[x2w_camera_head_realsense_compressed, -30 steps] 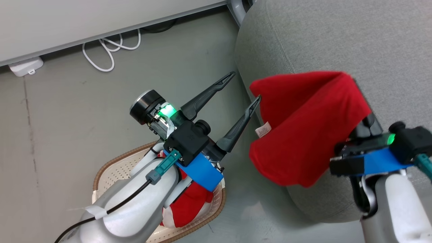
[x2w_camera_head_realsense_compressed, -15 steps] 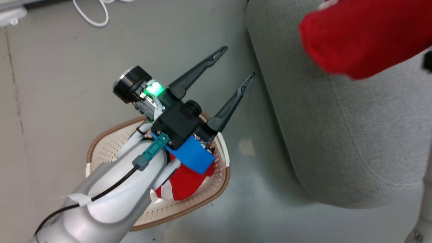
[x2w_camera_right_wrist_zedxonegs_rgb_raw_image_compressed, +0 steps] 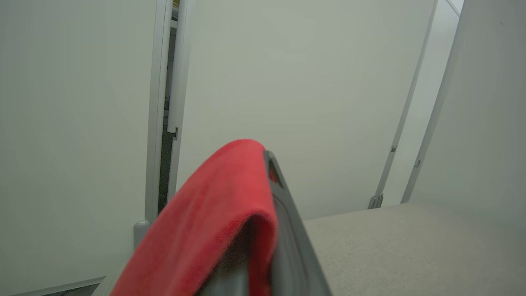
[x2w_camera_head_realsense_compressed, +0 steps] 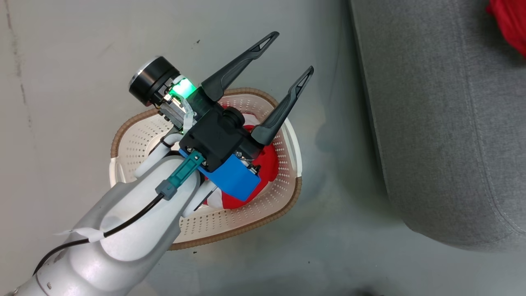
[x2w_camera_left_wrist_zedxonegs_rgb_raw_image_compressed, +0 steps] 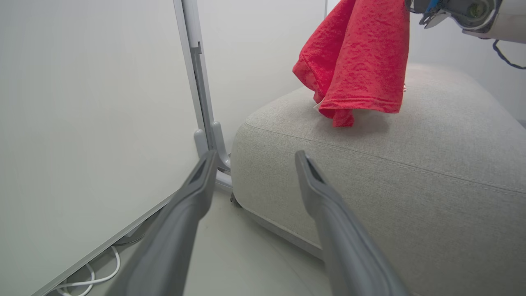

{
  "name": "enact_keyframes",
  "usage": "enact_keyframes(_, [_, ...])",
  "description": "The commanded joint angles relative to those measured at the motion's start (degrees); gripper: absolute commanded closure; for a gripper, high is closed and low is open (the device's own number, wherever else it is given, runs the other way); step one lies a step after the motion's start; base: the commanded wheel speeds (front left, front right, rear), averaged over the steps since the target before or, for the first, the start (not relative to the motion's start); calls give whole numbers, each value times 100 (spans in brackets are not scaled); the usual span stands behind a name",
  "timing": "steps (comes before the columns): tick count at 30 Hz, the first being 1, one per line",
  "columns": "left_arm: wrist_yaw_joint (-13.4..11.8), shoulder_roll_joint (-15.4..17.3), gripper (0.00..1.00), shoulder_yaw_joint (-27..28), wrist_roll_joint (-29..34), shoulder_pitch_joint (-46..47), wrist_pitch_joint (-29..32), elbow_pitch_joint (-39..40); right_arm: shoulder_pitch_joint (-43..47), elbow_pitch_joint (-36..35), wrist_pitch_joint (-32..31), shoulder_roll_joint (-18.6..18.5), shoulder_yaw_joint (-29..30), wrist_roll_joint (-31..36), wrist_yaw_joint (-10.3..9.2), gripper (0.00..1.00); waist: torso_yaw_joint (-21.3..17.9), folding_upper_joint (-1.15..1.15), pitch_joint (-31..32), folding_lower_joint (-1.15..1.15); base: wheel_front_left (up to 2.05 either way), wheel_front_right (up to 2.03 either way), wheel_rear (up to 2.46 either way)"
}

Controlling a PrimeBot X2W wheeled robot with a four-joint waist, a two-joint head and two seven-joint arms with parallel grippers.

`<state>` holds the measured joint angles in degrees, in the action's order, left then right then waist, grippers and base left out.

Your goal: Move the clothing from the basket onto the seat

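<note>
Left hand (x2w_camera_head_realsense_compressed: 291,52) spread, empty, over basket (x2w_camera_head_realsense_compressed: 139,131). Red-and-white garment (x2w_camera_head_realsense_compressed: 269,164) lies under its wrist, behind the fingertips, so the left arm is nearer. Right hand (x2w_camera_right_wrist_zedxonegs_rgb_raw_image_compressed: 266,156) pinches plain red garment (x2w_camera_left_wrist_zedxonegs_rgb_raw_image_compressed: 361,61), which hangs just above seat (x2w_camera_head_realsense_compressed: 431,123). Probably lower and release next.

Arm (x2w_camera_head_realsense_compressed: 135,246): glossy pale-grey shell, black cable (x2w_camera_head_realsense_compressed: 141,209) taped on. Black housing (x2w_camera_head_realsense_compressed: 215,139), blue bracket (x2w_camera_head_realsense_compressed: 234,181), teal plug (x2w_camera_head_realsense_compressed: 183,174) and green lamp (x2w_camera_head_realsense_compressed: 183,88) fitted. Left gripper (x2w_camera_head_realsense_compressed: 291,52) fingers (x2w_camera_head_realsense_compressed: 238,70) long, dark.
</note>
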<state>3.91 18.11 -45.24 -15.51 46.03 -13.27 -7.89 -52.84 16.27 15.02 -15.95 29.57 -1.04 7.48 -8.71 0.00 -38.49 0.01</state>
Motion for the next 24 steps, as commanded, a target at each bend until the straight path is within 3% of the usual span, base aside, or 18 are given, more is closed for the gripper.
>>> enact_keyframes(1, [-1, 5, 0, 9, 25, 64, -43, -9, -4, 121, 24, -36, 42, 44, 3, 100, 58, 0, -50, -1, 0, 0, 0])
enact_keyframes(8, [-3, 5, 0, -23, 0, 18, -101, -83, 282, 1411, 22, 26, 372, 142, 3, 100, 126, 0, -70, -1, 0, 0, 0])
enact_keyframes(15, [-31, 38, 0, -17, -14, 20, -131, -111, 376, 2139, 22, 45, 478, 165, 2, 100, 133, 0, -92, -1, 0, 0, 0])
enact_keyframes(16, [-35, 42, 0, -17, -19, 18, -136, -119, 366, 2211, 22, 45, 487, 158, 2, 89, 127, 0, -91, -1, 0, 0, 0])
enact_keyframes(18, [-43, 40, 0, -18, -30, 20, -145, -138, 341, 2225, 22, 24, 487, 149, 2, 0, 117, 0, -76, -1, 0, 0, 0])
enact_keyframes(24, [-70, -58, 0, -13, -73, -70, -167, -222, 777, 1959, 22, 160, 456, 181, 2, 0, 140, 0, 152, -1, 0, 0, 0])
